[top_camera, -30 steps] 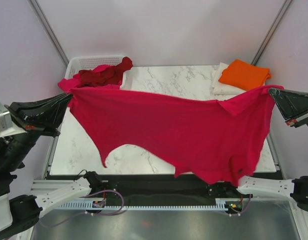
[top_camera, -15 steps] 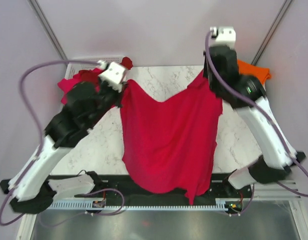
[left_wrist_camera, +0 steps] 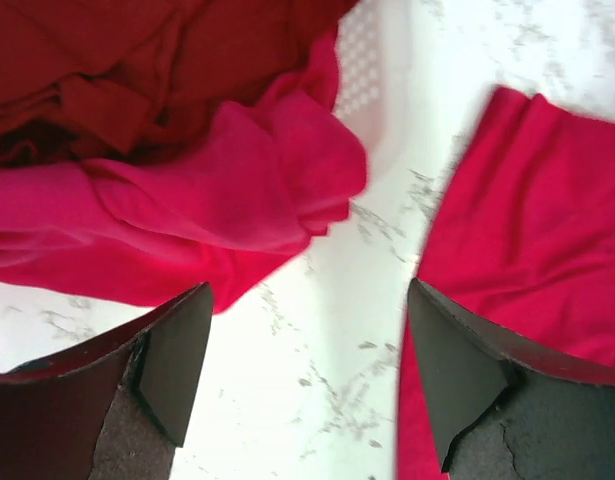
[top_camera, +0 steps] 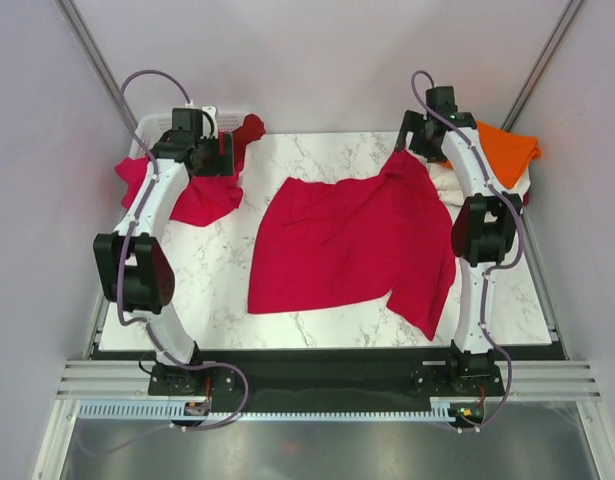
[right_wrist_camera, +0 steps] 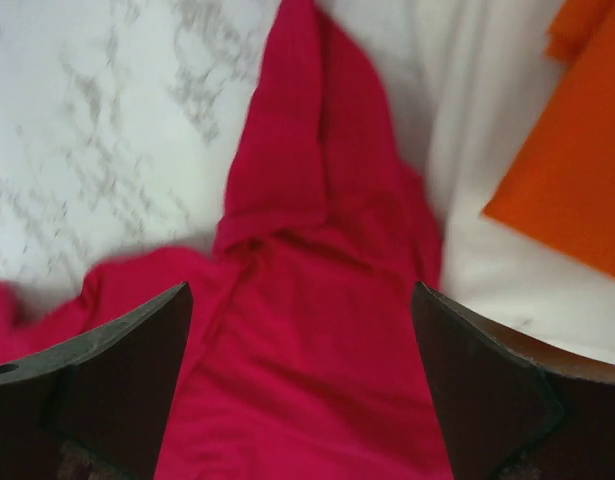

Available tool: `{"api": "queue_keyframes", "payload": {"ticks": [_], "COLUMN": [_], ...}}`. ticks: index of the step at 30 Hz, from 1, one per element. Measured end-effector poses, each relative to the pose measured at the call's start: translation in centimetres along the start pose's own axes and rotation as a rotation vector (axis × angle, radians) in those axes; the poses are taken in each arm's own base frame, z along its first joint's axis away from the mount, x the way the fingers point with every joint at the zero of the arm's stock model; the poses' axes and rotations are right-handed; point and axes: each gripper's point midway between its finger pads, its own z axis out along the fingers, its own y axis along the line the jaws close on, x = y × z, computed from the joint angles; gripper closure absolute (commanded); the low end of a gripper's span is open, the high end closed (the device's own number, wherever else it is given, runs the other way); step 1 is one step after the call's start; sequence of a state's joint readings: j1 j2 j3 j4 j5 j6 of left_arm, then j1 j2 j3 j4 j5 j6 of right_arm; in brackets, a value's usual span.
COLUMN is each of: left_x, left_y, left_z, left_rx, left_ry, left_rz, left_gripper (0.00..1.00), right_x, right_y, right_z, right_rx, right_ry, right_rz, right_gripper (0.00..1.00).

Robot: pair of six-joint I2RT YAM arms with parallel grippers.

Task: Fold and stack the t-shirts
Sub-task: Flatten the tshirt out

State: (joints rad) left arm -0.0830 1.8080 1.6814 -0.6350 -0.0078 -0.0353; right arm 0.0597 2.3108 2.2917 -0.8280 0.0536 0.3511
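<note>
A crimson red t-shirt (top_camera: 352,240) lies spread on the marble table, one corner bunched at the far right (right_wrist_camera: 307,290). My left gripper (top_camera: 225,160) hangs open over bare marble (left_wrist_camera: 307,370), with nothing between its fingers; the crimson shirt's edge (left_wrist_camera: 537,220) lies by its right finger. My right gripper (top_camera: 414,138) stands open above the bunched corner (right_wrist_camera: 302,380), apart from it. A magenta-pink shirt (top_camera: 192,200) spills from the basket, with a dark maroon shirt (top_camera: 249,128) behind it. A folded orange shirt (top_camera: 507,150) rests on a cream-white shirt (right_wrist_camera: 467,120) at the far right.
A white plastic basket (top_camera: 152,125) stands at the far left corner; its perforated wall (left_wrist_camera: 362,70) shows in the left wrist view. The crimson shirt's lower right corner (top_camera: 427,300) reaches toward the table's near edge. Frame rails run along the table sides.
Both grippers have opened and let go of the crimson shirt, which has dropped from hanging between them to lying on the table. Both arms now reach to the far end.
</note>
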Motion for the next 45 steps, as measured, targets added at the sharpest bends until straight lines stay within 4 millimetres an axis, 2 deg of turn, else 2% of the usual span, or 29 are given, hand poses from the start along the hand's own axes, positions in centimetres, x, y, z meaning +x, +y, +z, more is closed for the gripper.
{"api": "queue_keyframes", "payload": {"ticks": [2,4,6,8,10,11,13,15,17,19,20,22,25,27,30,32,35,39,43,45], "left_x": [-0.1,-0.9,-1.6,-1.8,-1.0,-0.1,2.3,5.0,8.8,13.3,14.8,17.6,20.2,21.9,25.1,27.8,28.3,29.1,31.1,32.5], "left_y": [-1.4,-3.2,-5.4,-7.6,-9.8,-10.5,-12.0,-13.4,-15.1,-16.5,-17.0,-18.1,-19.3,-19.7,-19.3,-18.4,-18.0,-18.1,-18.2,-17.7], "left_z": [-1.8,-4.4,-8.2,-11.5,-13.5,-13.5,-12.3,-9.7,-6.7,-5.0,-4.7,-4.6,-4.7,-4.5,-4.3,-4.4,-4.9,-5.9,-8.1,-9.8], "left_rx": [0.037,0.085,0.15,0.227,0.327,0.36,0.414,0.433,0.438,0.442,0.446,0.46,0.476,0.469,0.444,0.419,0.426,0.441,0.443,0.428], "left_ry": [-0.022,-0.077,-0.159,-0.237,-0.29,-0.288,-0.248,-0.165,-0.046,0.07,0.106,0.155,0.192,0.207,0.252,0.3,0.271,0.247,0.289,0.332], "left_rz": [-0.021,-0.025,-0.023,-0.025,-0.037,-0.05,-0.076,-0.096,-0.104,-0.103,-0.101,-0.1,-0.099,-0.099,-0.104,-0.107,-0.124,-0.187,-0.213,-0.213], "left_gripper": [0.16,0.16,0.17,0.18,0.2,0.22,0.23,0.24,0.24,0.24,0.24,0.25,0.25,0.25,0.25,0.25,0.26,0.28,0.28,0.28], "right_x": [1.5,1.4,0.7,0.7,1.0,1.4,3.2,6.5,11.3,17.0,20.0,24.8,28.9,30.6,30.4,31.8,33.1,35.8,38.6,40.1], "right_y": [1.7,3.4,5.0,5.8,6.2,6.2,6.4,6.3,6.5,6.4,6.2,5.7,3.4,1.7,1.2,0.2,0.7,2.0,2.4,2.5], "right_z": [-1.0,-3.2,-6.7,-10.7,-13.8,-14.9,-15.6,-14.3,-12.2,-10.8,-10.3,-9.8,-9.1,-8.8,-9.7,-10.2,-11.3,-13.2,-15.4,-16.8], "right_rx": [-0.053,-0.108,-0.16,-0.202,-0.242,-0.262,-0.293,-0.293,-0.281,-0.266,-0.257,-0.246,-0.199,-0.159,-0.164,-0.142,-0.161,-0.186,-0.198,-0.194], "right_ry": [0.034,0.014,-0.049,-0.111,-0.167,-0.184,-0.19,-0.143,-0.055,0.058,0.119,0.205,0.276,0.294,0.233,0.233,0.207,0.201,0.211,0.229], "right_rz": [-0.017,-0.032,-0.049,-0.059,-0.061,-0.057,-0.052,-0.059,-0.086,-0.123,-0.142,-0.166,-0.157,-0.143,-0.106,-0.09,-0.081,-0.105,-0.104,-0.101], "right_gripper": [0.02,0.02,0.02,0.02,0.02,0.02,0.02,0.02,0.02,0.02,0.02,0.02,0.02,0.02,0.02,0.02,0.02,0.02,0.02,0.02]}}
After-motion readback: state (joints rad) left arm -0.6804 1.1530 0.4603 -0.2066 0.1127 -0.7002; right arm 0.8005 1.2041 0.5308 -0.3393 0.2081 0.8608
